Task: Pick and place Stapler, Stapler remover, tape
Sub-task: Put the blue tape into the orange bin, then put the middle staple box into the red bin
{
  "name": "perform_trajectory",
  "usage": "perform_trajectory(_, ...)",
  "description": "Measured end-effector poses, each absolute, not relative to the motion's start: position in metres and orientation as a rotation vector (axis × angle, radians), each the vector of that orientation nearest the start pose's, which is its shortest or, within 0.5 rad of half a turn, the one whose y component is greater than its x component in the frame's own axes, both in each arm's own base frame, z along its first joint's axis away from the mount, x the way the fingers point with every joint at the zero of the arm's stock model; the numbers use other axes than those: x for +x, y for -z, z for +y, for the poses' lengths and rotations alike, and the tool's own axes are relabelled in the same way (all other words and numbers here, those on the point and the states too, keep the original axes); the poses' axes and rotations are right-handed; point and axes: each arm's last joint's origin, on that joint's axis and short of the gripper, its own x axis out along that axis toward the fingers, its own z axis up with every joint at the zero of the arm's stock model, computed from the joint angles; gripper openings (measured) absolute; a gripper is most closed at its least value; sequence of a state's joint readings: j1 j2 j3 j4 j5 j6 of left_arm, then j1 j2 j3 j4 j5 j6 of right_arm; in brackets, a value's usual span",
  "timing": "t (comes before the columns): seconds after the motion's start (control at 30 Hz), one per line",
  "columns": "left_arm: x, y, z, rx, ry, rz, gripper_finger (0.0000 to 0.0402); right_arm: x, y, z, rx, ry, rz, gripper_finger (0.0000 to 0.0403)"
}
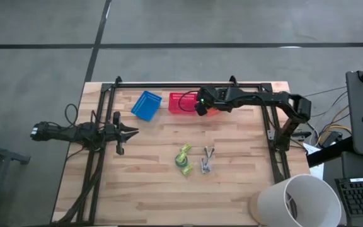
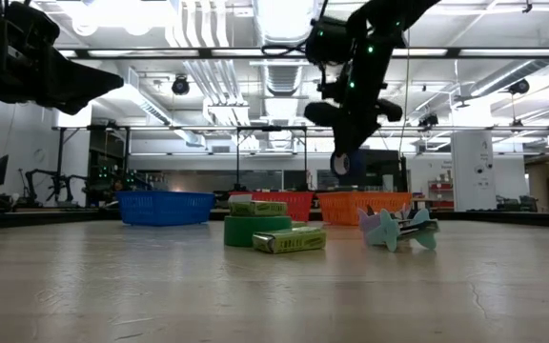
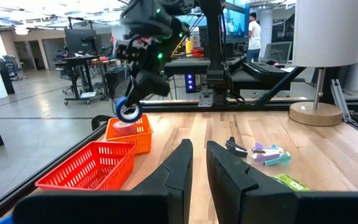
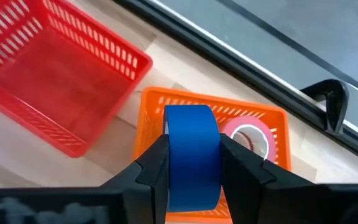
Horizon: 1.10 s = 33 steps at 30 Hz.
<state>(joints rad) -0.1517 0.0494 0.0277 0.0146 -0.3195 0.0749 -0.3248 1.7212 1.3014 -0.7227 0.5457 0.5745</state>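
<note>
My right gripper (image 1: 200, 104) hangs above the orange basket (image 1: 212, 113) and is shut on a blue tape roll (image 4: 191, 155). A pink tape roll (image 4: 251, 139) lies inside that basket. A green tape roll (image 2: 255, 230) rests flat on the table mid-way, with yellow-green boxes (image 2: 290, 240) on and beside it. Pastel staple removers (image 1: 207, 160) lie just right of them. My left gripper (image 1: 128, 132) waits at the table's left, its fingers close together, holding nothing. I see a black stapler by the staple removers. My right gripper pinches the blue tape roll between its two fingers, one on each flat side face (image 4: 166, 149), so the outer band faces the wrist camera. The fingers (image 2: 343, 133) point down from above. The roll (image 2: 339, 164) stands on edge, lifted clear above the orange basket.
A red basket (image 1: 181, 103) and a blue basket (image 1: 146, 105) stand left of the orange one along the far edge. A black frame (image 1: 188, 84) rims the table. A white round shade (image 1: 300, 200) sits at the near right corner. Bare wood lies in front of the left gripper.
</note>
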Motion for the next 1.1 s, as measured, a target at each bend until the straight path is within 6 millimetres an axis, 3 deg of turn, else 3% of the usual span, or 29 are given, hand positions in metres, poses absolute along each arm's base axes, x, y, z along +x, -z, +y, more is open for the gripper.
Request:
perform_trajectory(0.33,0.098,-0.17,-0.006,0.077,-0.168,0.014,0.0051,0.329,-0.21,-0.135,0.338,1.093,0.989,0.0125)
perform_trajectory(0.6,0.098,-0.171,-0.006,0.076,-0.167,0.013,0.0051,0.33,-0.206,-0.136,0.336,1.1,1.0,0.0124)
perform_trajectory(0.97,0.098,-0.17,-0.006,0.077,-0.168,0.014,0.0051,0.33,-0.206,-0.137,0.334,1.115,0.992,0.0213)
perform_trajectory(1.1,0.098,-0.171,-0.006,0.076,-0.168,0.013,0.0051,0.33,-0.206,-0.137,0.329,1.125,0.985,0.0225)
